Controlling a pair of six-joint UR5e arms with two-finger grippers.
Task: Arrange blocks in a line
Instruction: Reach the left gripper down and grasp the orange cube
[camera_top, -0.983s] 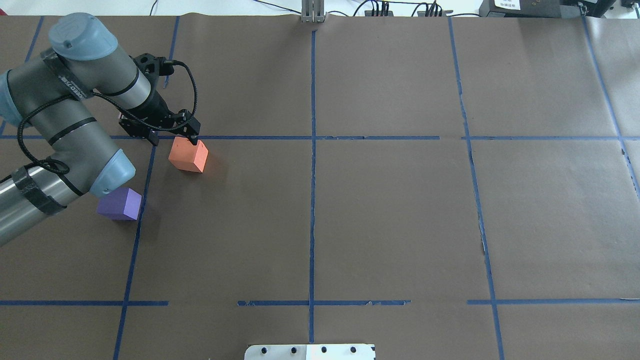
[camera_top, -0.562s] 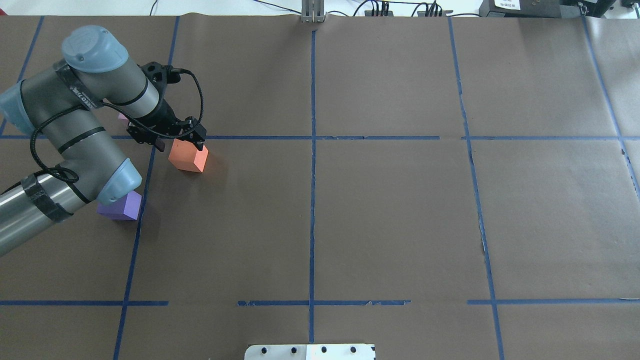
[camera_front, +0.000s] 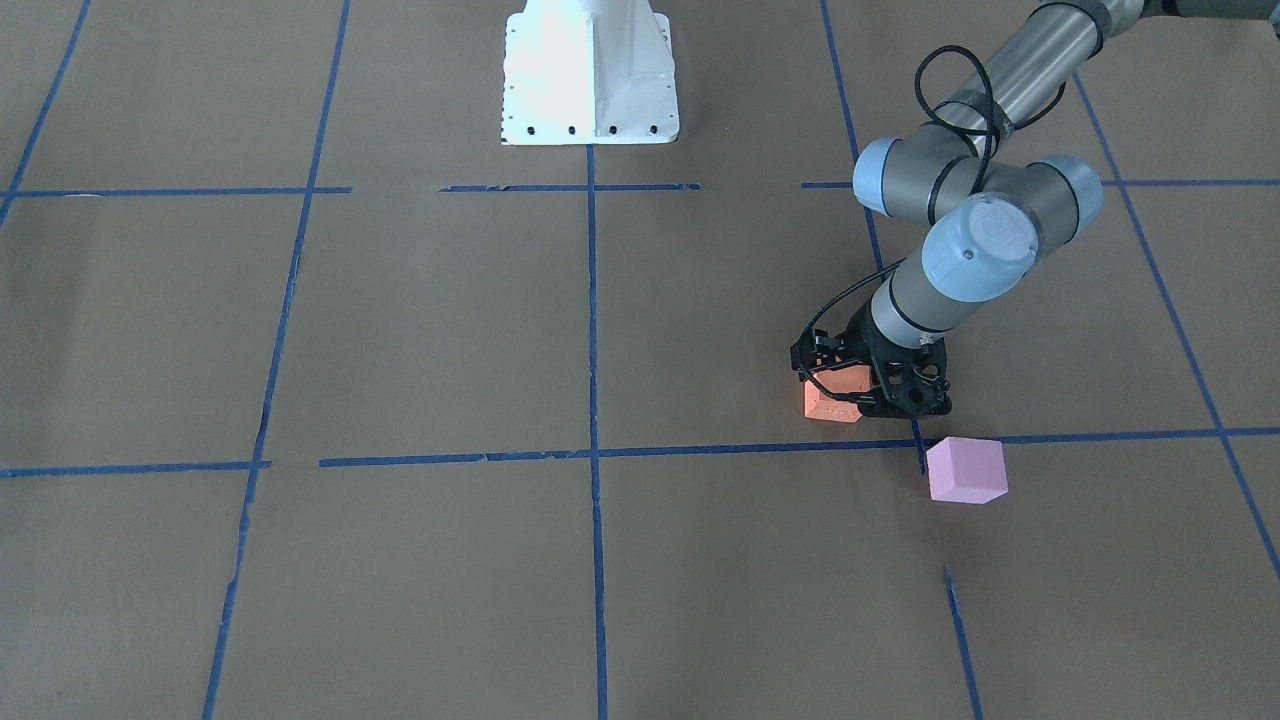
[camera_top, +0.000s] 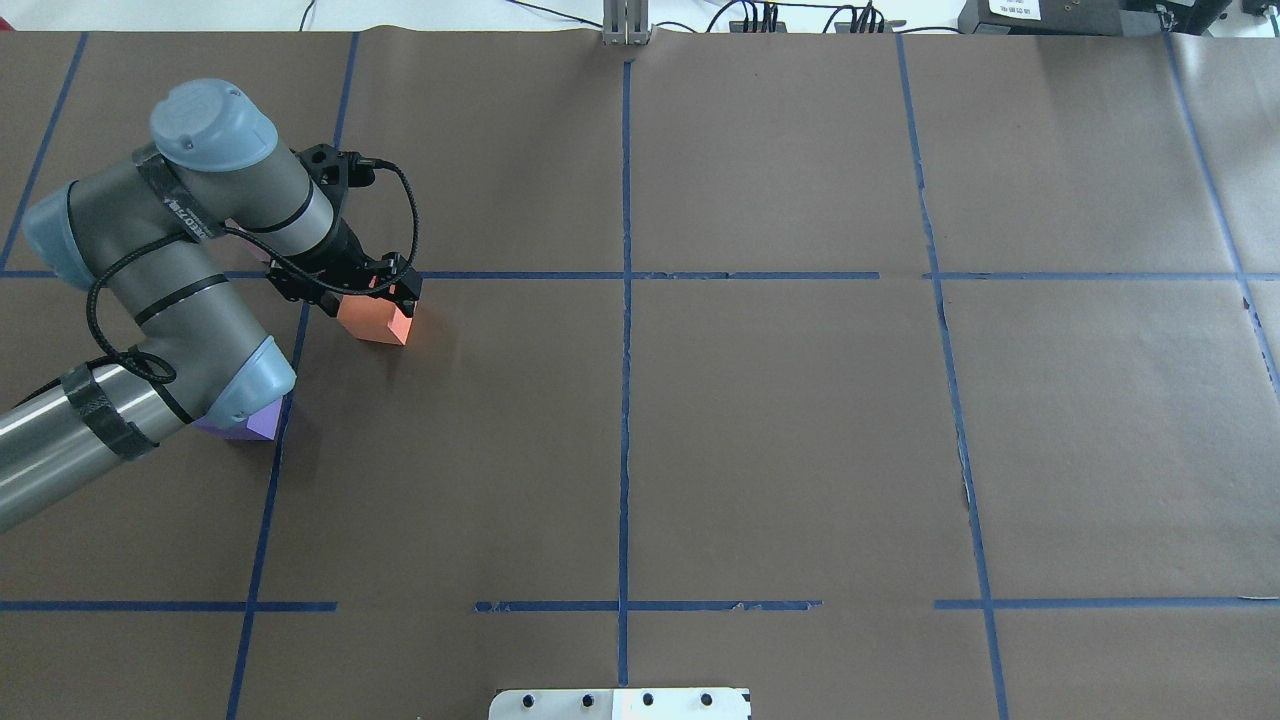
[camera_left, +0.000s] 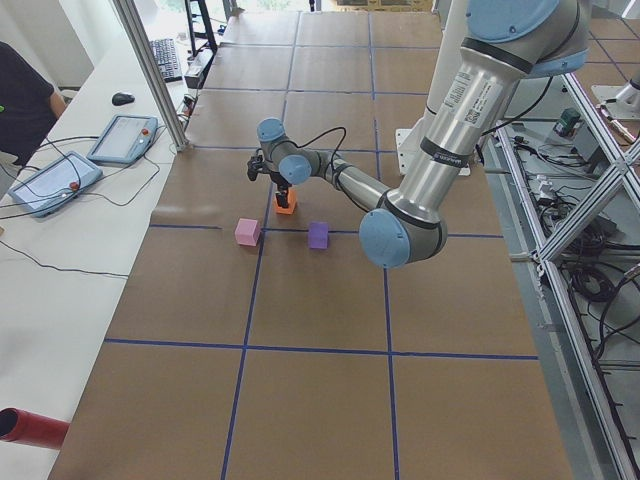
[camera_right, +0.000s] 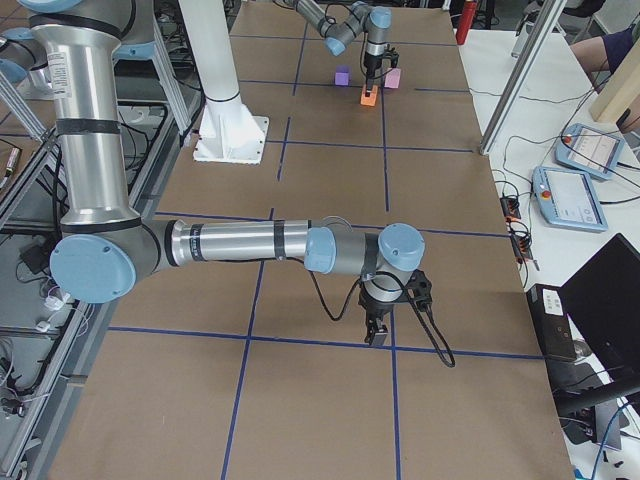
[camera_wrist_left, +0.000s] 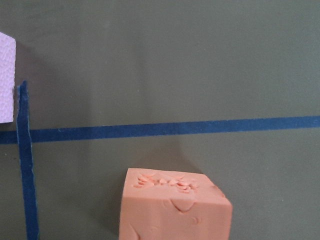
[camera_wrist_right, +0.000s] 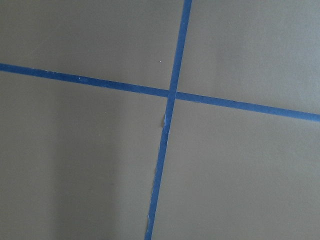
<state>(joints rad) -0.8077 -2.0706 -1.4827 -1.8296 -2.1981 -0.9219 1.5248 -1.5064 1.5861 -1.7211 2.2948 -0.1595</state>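
The orange block (camera_top: 380, 322) sits just below a blue tape line at the left of the table; it also shows in the front view (camera_front: 828, 404) and fills the bottom of the left wrist view (camera_wrist_left: 175, 207). My left gripper (camera_top: 366, 300) is open and low over it, with its fingers straddling the block's far part. The pale pink block (camera_front: 965, 470) lies beyond the tape line, apart from the gripper. The blue-violet block (camera_top: 252, 427) is mostly hidden under the left arm's elbow. My right gripper (camera_right: 378, 335) shows only in the right side view, and it is open.
Brown paper with a grid of blue tape lines (camera_top: 625, 300) covers the table. The robot's white base (camera_front: 588, 70) stands at the near edge. The right arm hovers well above a tape crossing (camera_wrist_right: 171, 93), far from the blocks.
My left arm has lowered the gripper over the orange block. Its elbow now covers more of the blue-violet block. The blocks have not moved.
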